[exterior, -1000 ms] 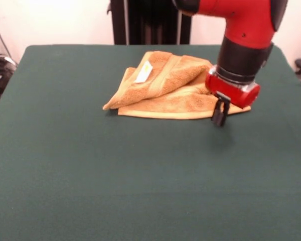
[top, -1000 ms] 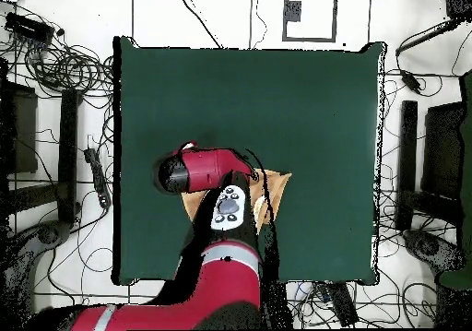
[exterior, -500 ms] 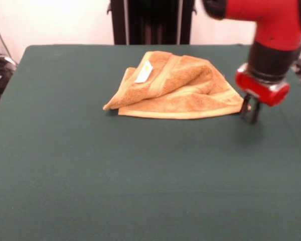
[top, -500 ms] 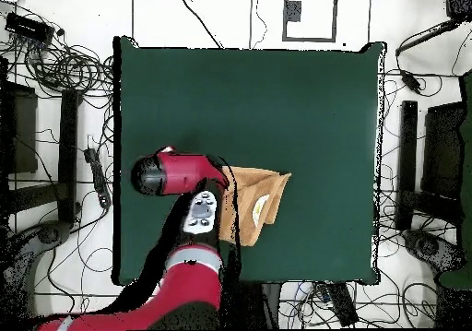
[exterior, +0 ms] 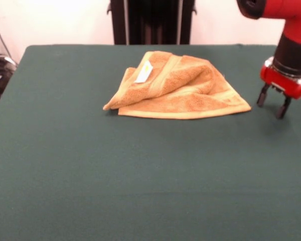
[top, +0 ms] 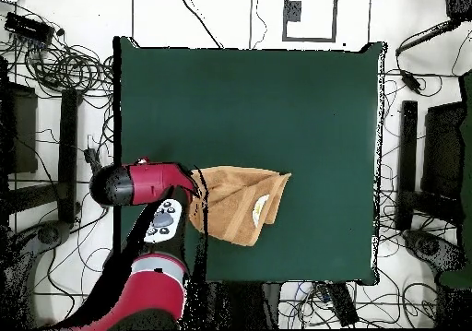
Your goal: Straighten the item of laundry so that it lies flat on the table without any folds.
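Between grasps: tool (exterior: 272, 105) spread and empty, right of the towel (exterior: 176, 88), which sits folded at the desk's (exterior: 90, 175) far middle. Next, likely regrasping a corner to unfold.

Even, soft light; faint shadows
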`<state>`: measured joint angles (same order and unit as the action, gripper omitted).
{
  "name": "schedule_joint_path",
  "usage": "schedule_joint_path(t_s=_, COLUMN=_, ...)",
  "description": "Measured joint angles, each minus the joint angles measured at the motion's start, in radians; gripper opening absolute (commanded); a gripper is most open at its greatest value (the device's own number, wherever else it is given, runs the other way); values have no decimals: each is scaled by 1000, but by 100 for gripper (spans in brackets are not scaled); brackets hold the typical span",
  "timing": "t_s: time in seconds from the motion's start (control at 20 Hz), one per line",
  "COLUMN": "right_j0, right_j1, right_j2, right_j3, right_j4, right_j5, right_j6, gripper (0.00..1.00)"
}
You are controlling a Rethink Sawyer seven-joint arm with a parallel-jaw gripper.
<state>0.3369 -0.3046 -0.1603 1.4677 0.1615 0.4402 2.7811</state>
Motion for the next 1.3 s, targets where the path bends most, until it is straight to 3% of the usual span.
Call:
schedule_joint_path(t_s=0.55, right_j0=-26, right_j1=-6, right_j2=-3, right_j3=0, right_j4=-4, right_j5=51, right_j6=0, gripper=100)
schedule_joint_path(t_s=0.85, right_j0=-47, right_j1=-58, right_j2=-22, right_j3=17, right_j4=-17, right_j5=171, right_j6=0, gripper=100)
schedule_joint_path(t_s=1.3, right_j0=-50, right_j1=-108, right_j2=-38, right_j3=21, right_j4=-17, right_j5=222, right_j6=0, gripper=100)
